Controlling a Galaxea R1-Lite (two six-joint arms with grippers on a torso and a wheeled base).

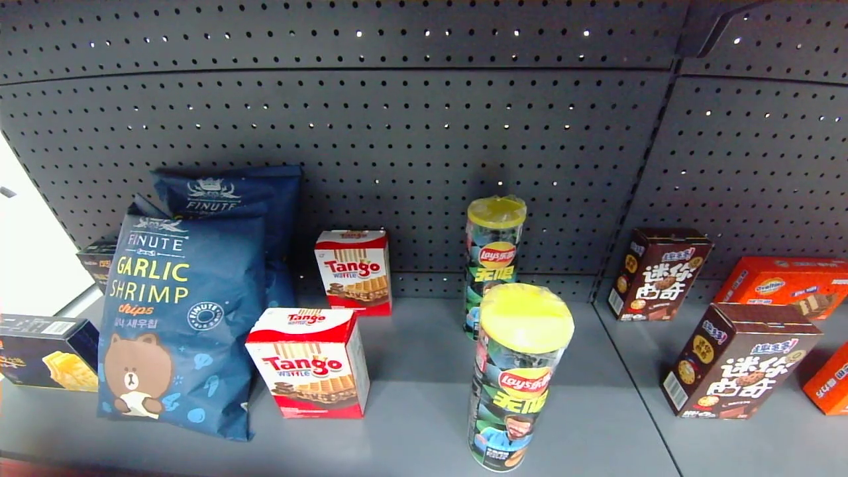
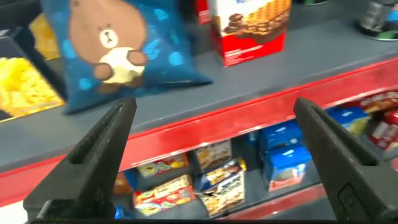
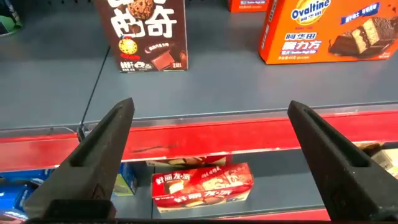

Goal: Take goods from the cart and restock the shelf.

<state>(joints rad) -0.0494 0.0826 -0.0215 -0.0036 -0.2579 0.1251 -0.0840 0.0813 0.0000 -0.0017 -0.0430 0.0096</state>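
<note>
The grey shelf (image 1: 424,371) holds two blue shrimp-chips bags (image 1: 179,324), two red wafer boxes (image 1: 308,364), two yellow-lidded chip cans (image 1: 520,377) and brown cookie boxes (image 1: 739,361). My left gripper (image 2: 211,162) is open and empty, hanging in front of the shelf's red front edge (image 2: 249,112), below a chips bag (image 2: 118,43) and a wafer box (image 2: 249,28). My right gripper (image 3: 211,162) is also open and empty, in front of the red edge (image 3: 211,134), below a brown cookie box (image 3: 149,28) and an orange box (image 3: 329,31).
Orange boxes (image 1: 782,285) stand at the far right, and a dark box with yellow snacks (image 1: 43,351) at the far left. The lower shelf holds blue packs (image 2: 283,155) and a red box (image 3: 203,185). Bare shelf lies between the wafer boxes and the cans.
</note>
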